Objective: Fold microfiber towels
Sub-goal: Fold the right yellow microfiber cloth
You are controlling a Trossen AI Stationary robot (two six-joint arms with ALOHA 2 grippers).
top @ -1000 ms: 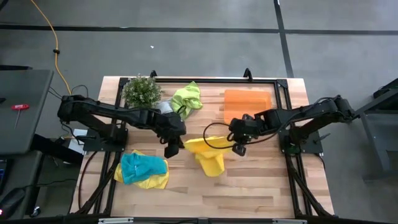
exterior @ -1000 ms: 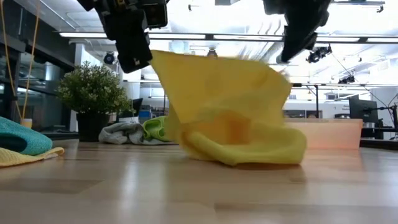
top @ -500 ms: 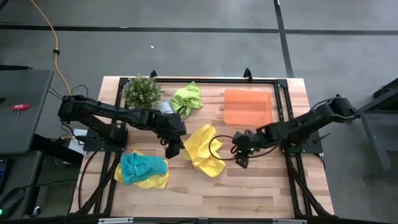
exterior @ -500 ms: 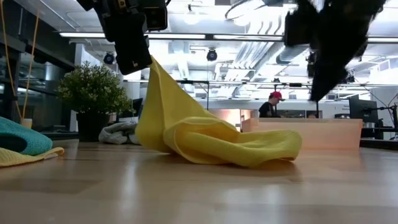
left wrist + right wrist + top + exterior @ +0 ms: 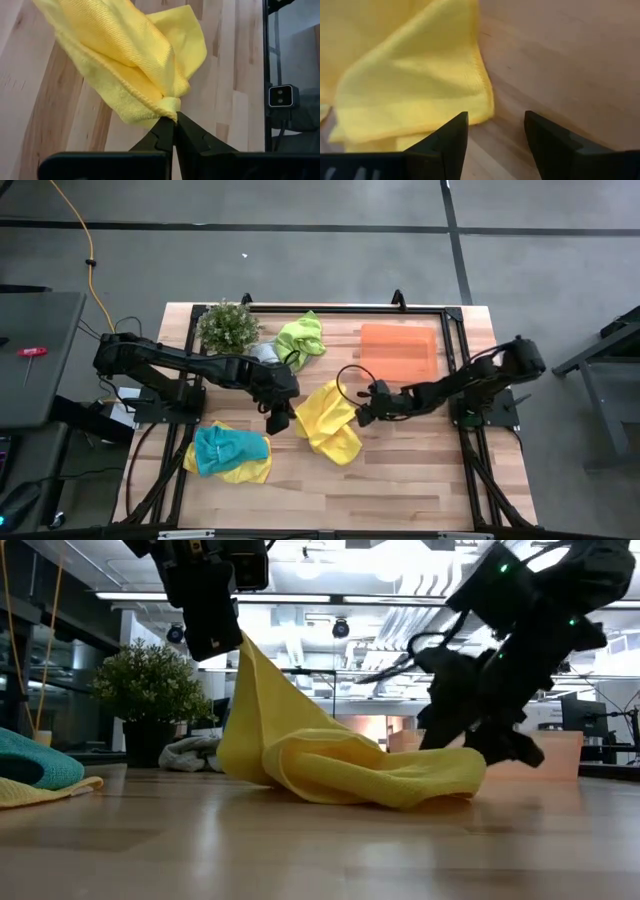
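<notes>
High view shows five towels on the wooden table [image 5: 420, 480]; two are yellow, one teal, one lime green, one pale grey; one yellow towel [image 5: 328, 420] lies crumpled near the table's middle, with one corner lifted; the left gripper [image 5: 277, 420] is clamped tight on that corner, holding it above the surface, as the left wrist view confirms; the right gripper [image 5: 362, 410] sits low at the towel's right edge, its two fingers [image 5: 451, 137] spread apart with nothing between them, the cloth's hem just ahead of them; the teal towel [image 5: 228, 448] lies bunched on the second yellow towel [image 5: 250, 473] at the near left; the lime green towel [image 5: 300, 338] and the grey towel [image 5: 265, 352] lie side by side at the far edge, beside one small plant [image 5: 228, 326]; one orange tray [image 5: 398, 350] lies far right.
</notes>
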